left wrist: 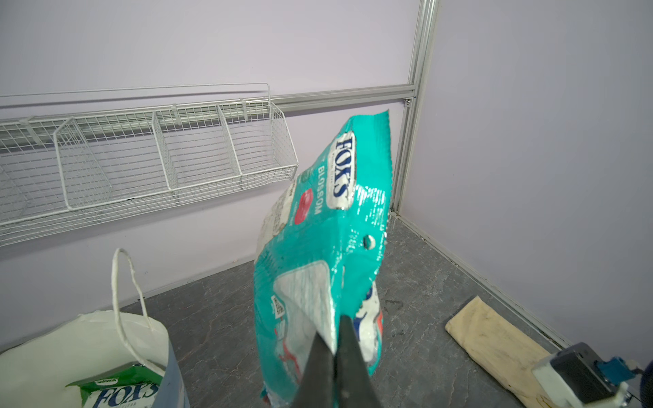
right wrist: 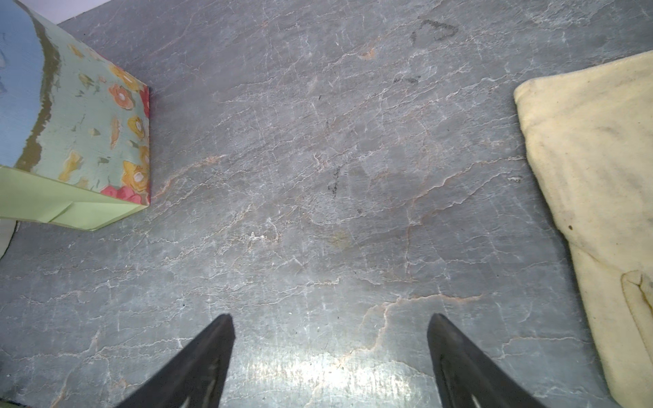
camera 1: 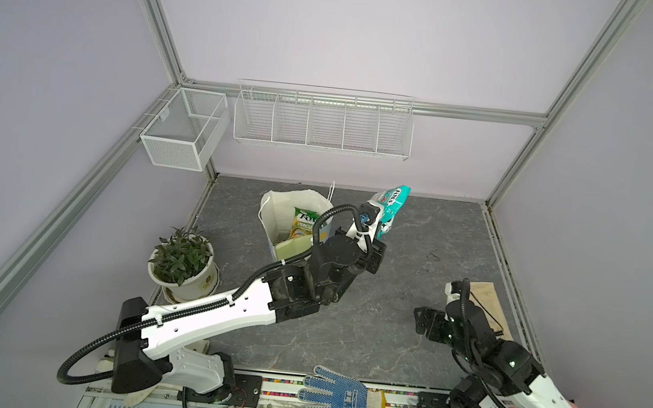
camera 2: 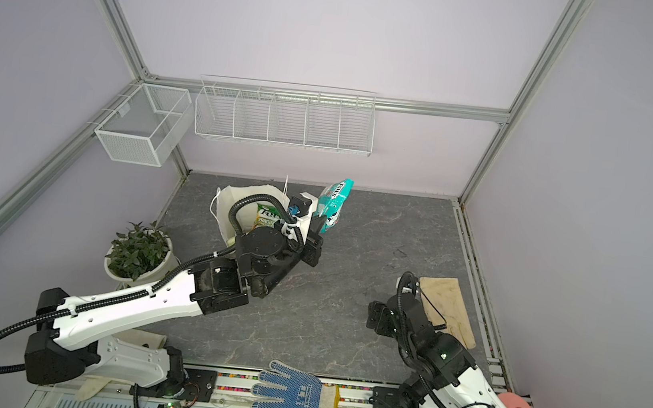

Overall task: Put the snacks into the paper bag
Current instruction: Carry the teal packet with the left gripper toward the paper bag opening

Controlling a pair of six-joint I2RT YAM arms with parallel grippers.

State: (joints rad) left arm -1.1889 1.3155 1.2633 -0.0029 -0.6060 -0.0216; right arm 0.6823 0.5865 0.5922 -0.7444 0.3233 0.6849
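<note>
Pinching the teal packet [left wrist: 328, 247] near 1 end, the left gripper [left wrist: 335, 353] is clamped tight and holds it aloft just beside the paper bag [camera 1: 273, 211], not over the mouth. The packet looks light, glossy and slippery; an end pinch may let the floppy film swing or slide. 1 green packet [camera 1: 305, 222] sits inside the bag. The string handle [left wrist: 123, 293] and cable hose [camera 1: 329, 218] crowd the opening. The right gripper [right wrist: 330, 318] hovers wide open and empty, near a cream glove [right wrist: 583, 159].

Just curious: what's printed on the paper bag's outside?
Paper bag: orange and yellow flowers on pale green; right wrist view.
</note>
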